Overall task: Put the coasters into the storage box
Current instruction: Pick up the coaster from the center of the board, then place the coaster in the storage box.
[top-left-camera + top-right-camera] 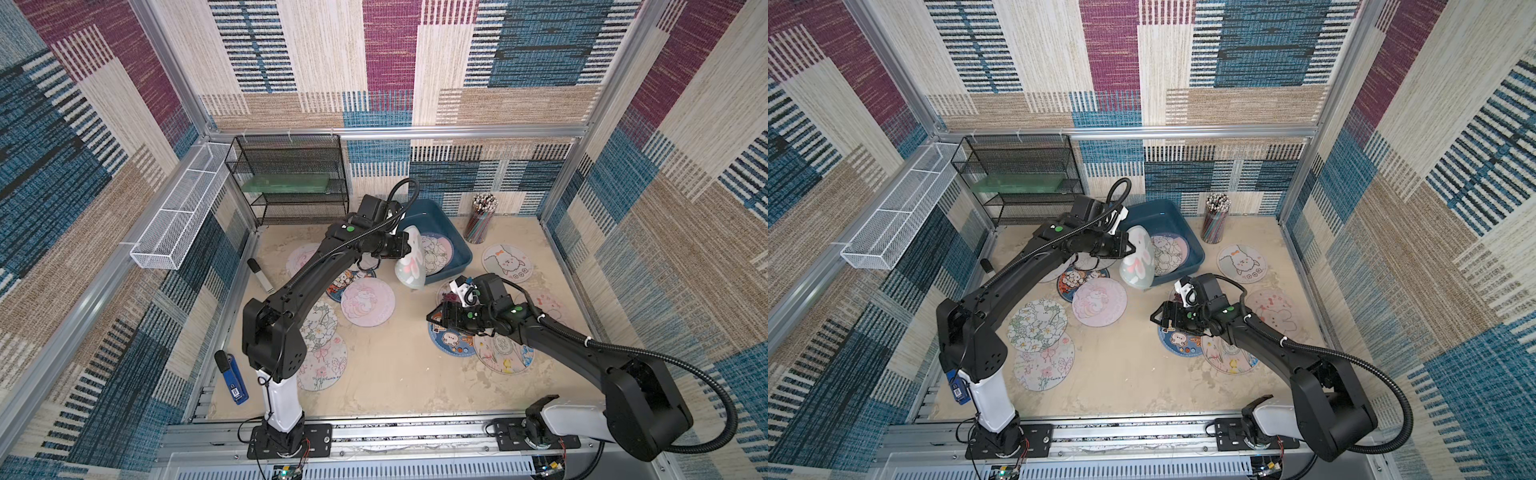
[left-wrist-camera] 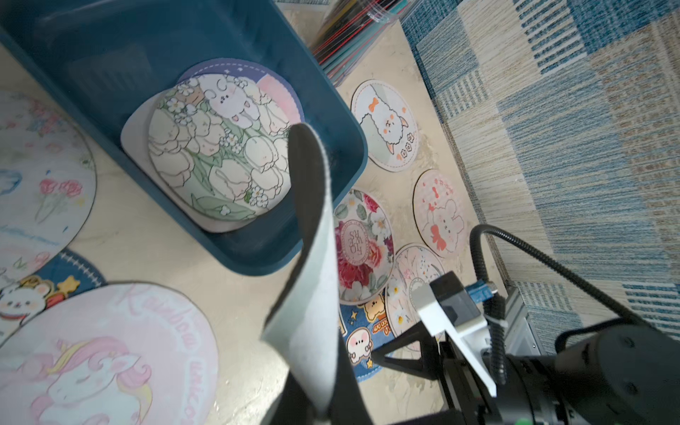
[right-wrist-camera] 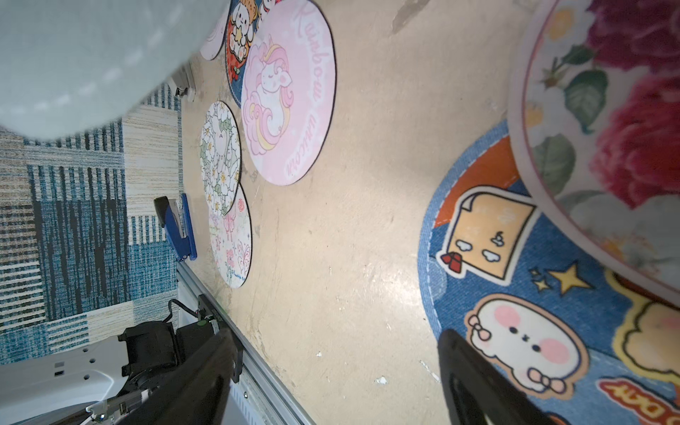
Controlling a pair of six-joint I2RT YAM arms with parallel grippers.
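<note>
The left claw [image 1: 408, 248], clamped on the edge of a pale green coaster [image 1: 410, 266], holds it hanging on edge over the near rim of the storage box [image 1: 459, 239], just above centre in both top views. Best to carry it further over the coasters inside [image 2: 220, 147], tip it flat, then release. The right claw [image 1: 435, 318], jaws apart, hovers above a dark blue coaster [image 1: 451, 343] on the counter [image 1: 395, 374].
</note>
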